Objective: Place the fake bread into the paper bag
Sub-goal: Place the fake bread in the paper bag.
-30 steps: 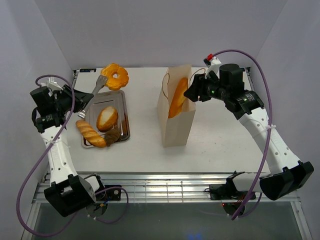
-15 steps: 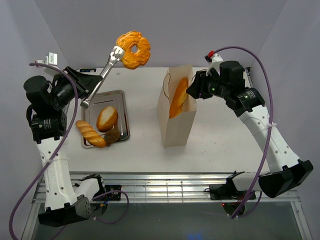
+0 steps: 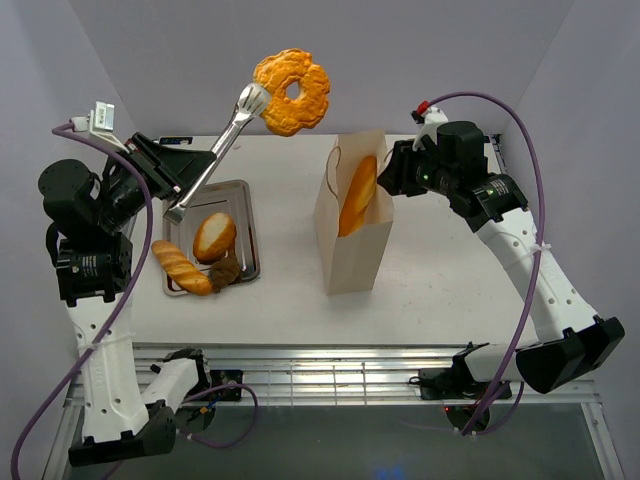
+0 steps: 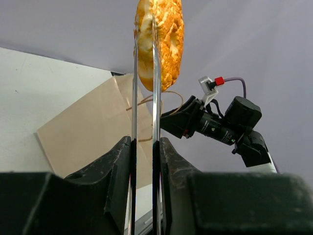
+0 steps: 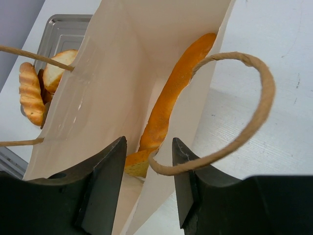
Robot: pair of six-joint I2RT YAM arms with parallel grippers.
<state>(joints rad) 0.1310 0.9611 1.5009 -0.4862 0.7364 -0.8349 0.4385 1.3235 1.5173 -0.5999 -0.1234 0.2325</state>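
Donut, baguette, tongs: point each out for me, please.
donut [image 3: 283, 116]: top view, lower-left part of the ring
baguette [image 3: 357, 195]: top view, mid-length, inside the bag
tongs [image 3: 229, 131]: top view, the shaft just below the tip that grips the ring

Overhead view of a small enclosed work cell. A plain white surface fills the middle. Smooth, pale lavender-grey walls close it in on three sides: a back wall, a left wall and a right wall. The corners where they meet show as soft creases. A silver metal rail frame runs along the near edge of the surface, streaked with bright reflected light. Below it lies a dark, glossy strip; what it is cannot be told. The lighting is soft and even, with only faint shadows on the white.
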